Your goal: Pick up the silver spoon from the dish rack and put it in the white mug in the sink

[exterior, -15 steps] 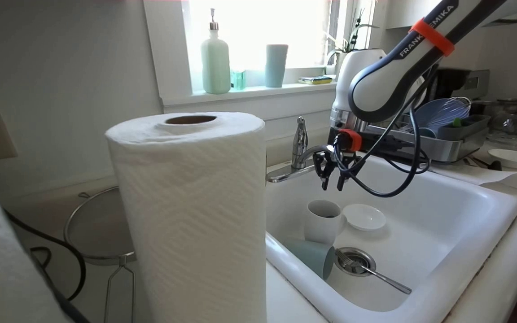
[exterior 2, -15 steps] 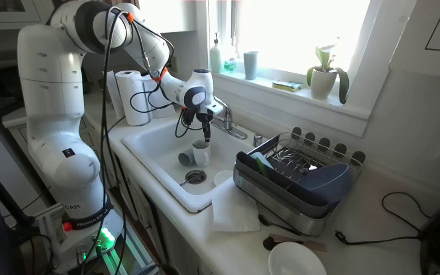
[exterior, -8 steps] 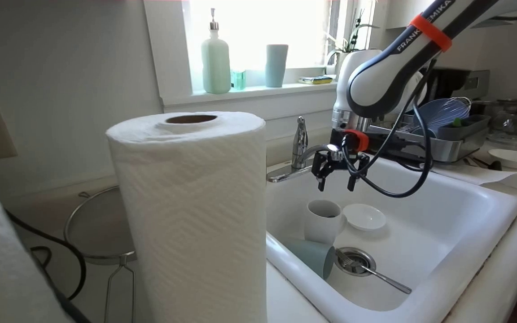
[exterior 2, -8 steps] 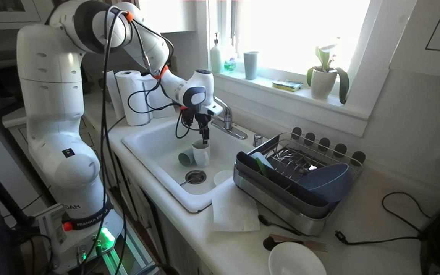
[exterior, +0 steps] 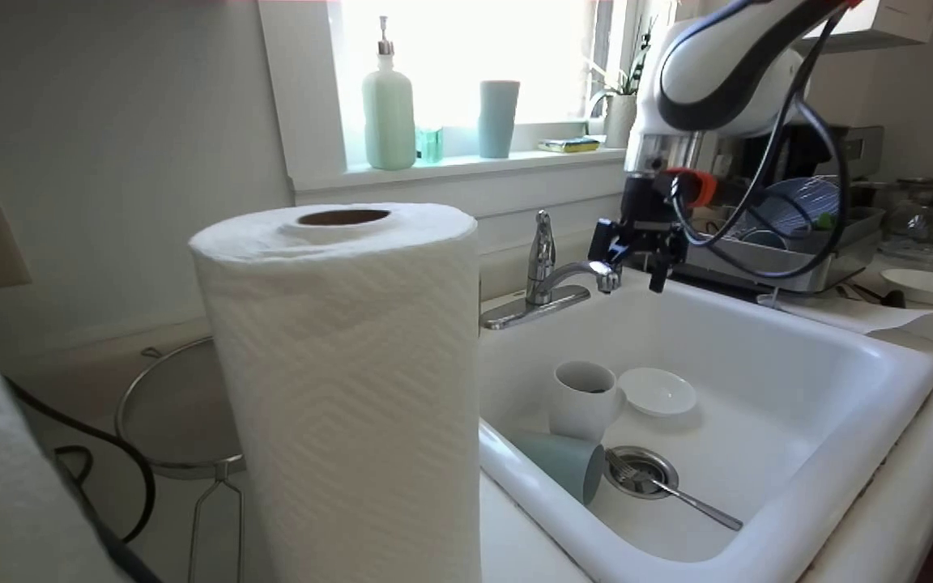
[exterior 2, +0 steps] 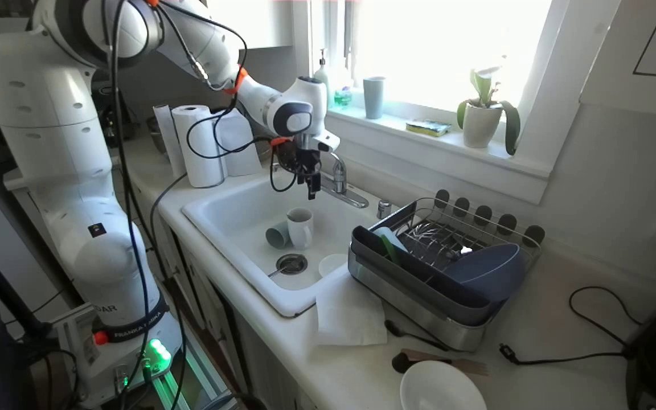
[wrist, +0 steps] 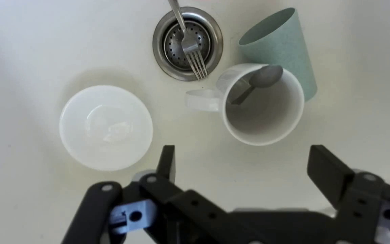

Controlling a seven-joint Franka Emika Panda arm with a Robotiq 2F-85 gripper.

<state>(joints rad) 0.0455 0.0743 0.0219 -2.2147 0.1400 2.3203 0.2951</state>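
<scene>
The silver spoon point(wrist: 267, 76) leans in the white mug point(wrist: 266, 117), below my claw point(wrist: 244, 157) and ahead of my fingertips point(wrist: 328, 169) in the wrist view. Its bowl is up at the rim and its handle slants down inside; where the handle ends I cannot make out. In an exterior view only a dark fleck point(exterior: 597, 390) shows in the mug's mouth. My fingers point(wrist: 167, 162) are well apart, and the floor of the sink point(wrist: 220, 176) shows through the gap.

Farther from my claw a teal cup point(wrist: 289, 56) lies on its side; the mug covers part of it, so I cannot tell whether the two touch. A fork point(wrist: 190, 44) lies across the drain point(wrist: 216, 44), its handle cut off at the wrist view's edge. Below, off to one side of my claw, is a white dish point(wrist: 106, 128).

In an exterior view the faucet point(exterior: 540, 267) overlaps one fingertip; whether they touch I cannot tell. A paper towel roll point(exterior: 345, 389), well apart from my claw, hides part of the sink there. The dish rack point(exterior 2: 419, 313) stands well apart from my claw on the counter point(exterior 2: 561, 319); in an exterior view my cables point(exterior: 842, 188) cross in front of it.

On my base collar point(exterior 2: 126, 332) I read FRANKA EMIKA, a cable across some letters; above it only DAR shows. Beyond my claw, on the window sill point(exterior: 462, 168), sits a flat yellow block point(exterior 2: 429, 127), its markings too small to read.
</scene>
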